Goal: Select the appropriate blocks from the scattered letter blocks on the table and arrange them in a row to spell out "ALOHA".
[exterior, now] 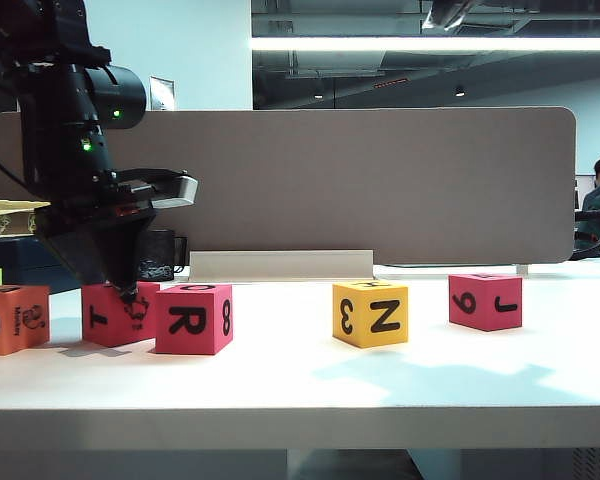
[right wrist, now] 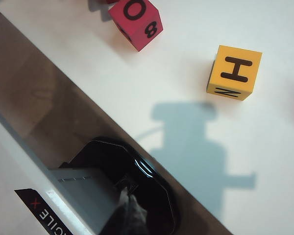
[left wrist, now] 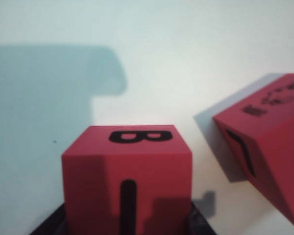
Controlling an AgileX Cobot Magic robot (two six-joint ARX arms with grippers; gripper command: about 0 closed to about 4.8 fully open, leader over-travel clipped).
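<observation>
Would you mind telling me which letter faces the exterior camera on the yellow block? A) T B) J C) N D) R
C: in the exterior view the yellow block shows a bold black N on its front-right face, with a 3 on the face beside it; the right wrist view also shows an N on its side, below an H on top.
</observation>
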